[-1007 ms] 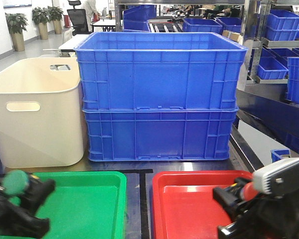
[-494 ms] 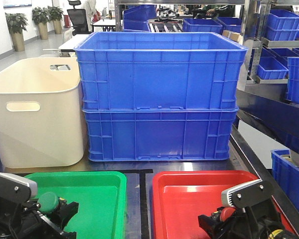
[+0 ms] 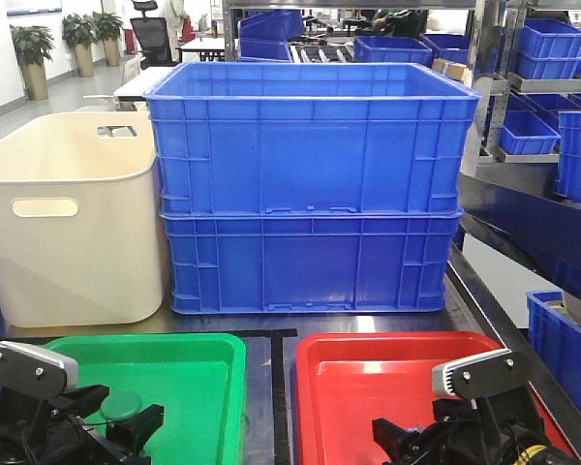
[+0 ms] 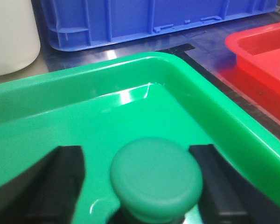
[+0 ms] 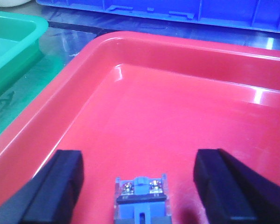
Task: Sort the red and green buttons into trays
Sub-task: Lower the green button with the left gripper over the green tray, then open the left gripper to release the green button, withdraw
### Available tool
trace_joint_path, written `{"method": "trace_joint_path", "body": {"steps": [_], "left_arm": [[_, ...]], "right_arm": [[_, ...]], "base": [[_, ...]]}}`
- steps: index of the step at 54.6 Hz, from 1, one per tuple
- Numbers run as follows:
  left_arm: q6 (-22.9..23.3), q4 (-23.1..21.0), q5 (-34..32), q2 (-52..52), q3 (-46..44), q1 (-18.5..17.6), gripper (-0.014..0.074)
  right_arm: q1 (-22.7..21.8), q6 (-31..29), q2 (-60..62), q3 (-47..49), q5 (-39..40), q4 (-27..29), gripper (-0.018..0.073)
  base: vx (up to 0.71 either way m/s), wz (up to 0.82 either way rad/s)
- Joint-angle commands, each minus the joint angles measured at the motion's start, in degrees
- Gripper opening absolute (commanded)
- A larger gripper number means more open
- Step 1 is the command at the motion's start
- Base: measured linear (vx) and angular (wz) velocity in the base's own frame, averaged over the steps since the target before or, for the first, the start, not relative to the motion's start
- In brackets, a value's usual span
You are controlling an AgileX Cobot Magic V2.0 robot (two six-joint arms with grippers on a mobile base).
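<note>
A green-capped button stands in the green tray between the fingers of my left gripper. That gripper is open, with a clear gap on the left side of the cap. In the front view the green cap shows low over the green tray. A blue-grey button lies on the floor of the red tray. My right gripper is open, and neither of its widely spread fingers touches this button. Its cap is hidden. The right arm sits low over the red tray.
Two stacked deep blue crates stand right behind the trays, with a cream tub to their left. Another blue crate sits low at the right, and shelves with blue bins rise behind it. A dark strip separates the trays.
Both grippers came down from above the trays, each carrying a button. Their fingers have since spread, and the buttons now rest in the green and red trays.
</note>
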State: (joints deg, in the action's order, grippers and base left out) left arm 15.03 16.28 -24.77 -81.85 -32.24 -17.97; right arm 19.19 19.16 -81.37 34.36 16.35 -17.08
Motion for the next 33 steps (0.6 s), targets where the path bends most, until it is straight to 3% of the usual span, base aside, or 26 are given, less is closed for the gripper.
{"method": "trace_joint_path", "body": {"steps": [1, 22, 33], "left_arm": [[0.4, -0.7, -4.9, 1.6, -1.7, -0.2, 0.0667], [0.4, -0.7, -4.5, 10.6, -1.7, -0.2, 0.0648], [1.2, -0.7, 6.5, 22.3, -1.7, -0.2, 0.0631]], "right_arm": [[0.1, -0.1, 1.5, 1.8, 4.4, 0.4, 0.0585], [0.1, -0.1, 1.5, 1.8, 3.8, 0.4, 0.0585], [0.1, -0.1, 1.5, 1.8, 3.8, 0.4, 0.0585]], "base": [[0.0, 0.0], [0.0, 0.0], [0.0, 0.0]]}}
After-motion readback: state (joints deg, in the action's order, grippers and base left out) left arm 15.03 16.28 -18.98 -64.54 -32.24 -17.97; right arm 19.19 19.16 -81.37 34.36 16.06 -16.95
